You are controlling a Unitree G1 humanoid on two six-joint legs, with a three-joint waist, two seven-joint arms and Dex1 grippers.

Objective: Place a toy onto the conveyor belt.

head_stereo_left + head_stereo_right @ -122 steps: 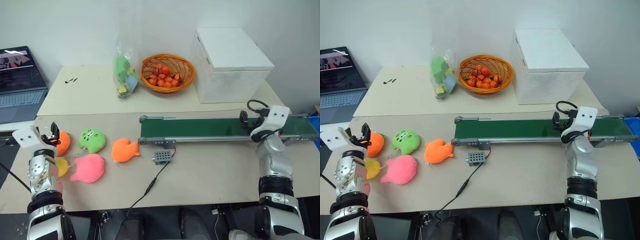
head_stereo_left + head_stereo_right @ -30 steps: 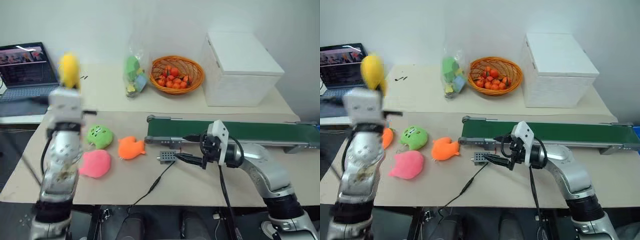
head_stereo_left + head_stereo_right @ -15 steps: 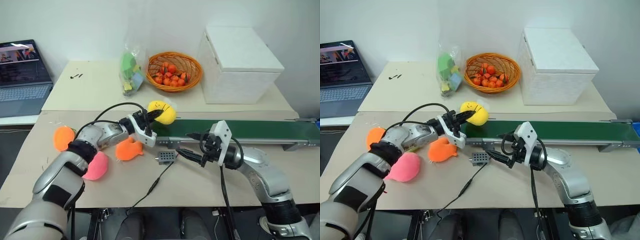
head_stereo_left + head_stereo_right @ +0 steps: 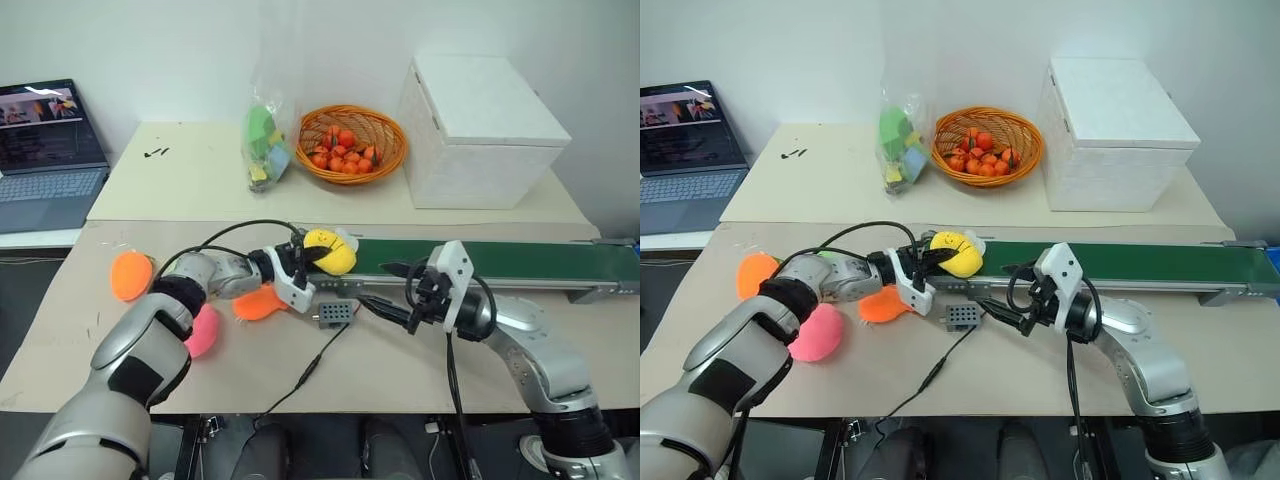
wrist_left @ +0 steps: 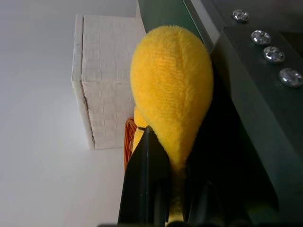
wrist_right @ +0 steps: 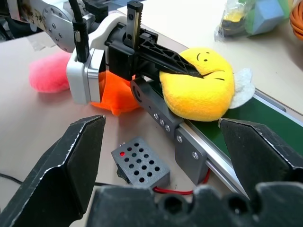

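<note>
The toy (image 4: 332, 252), a yellow oval plush with small dark stitched marks, lies at the left end of the conveyor belt (image 4: 500, 262), against its end roller. My left gripper (image 4: 312, 256) reaches in level from the left and is shut on the toy's near edge; the pinch shows in the right wrist view, toy (image 6: 201, 90). In the left wrist view the toy (image 5: 173, 90) bulges out between the black fingers beside the belt's grey frame (image 5: 265, 94). My right gripper (image 4: 385, 288) hovers open just in front of the belt, a short way right of the toy, holding nothing.
An orange fish plush (image 4: 258, 302), a pink plush (image 4: 203, 330) and a round orange plush (image 4: 130, 275) lie left of the belt. A small grey perforated box (image 4: 334, 314) with a cable sits before it. Behind stand a fruit basket (image 4: 352, 143), a white box (image 4: 485, 130), a toy bag (image 4: 262, 140) and a laptop (image 4: 45, 140).
My left arm swung down from high on the left, carrying the toy to the belt's left end, then sank a little lower. The right gripper came in from the right, still open.
</note>
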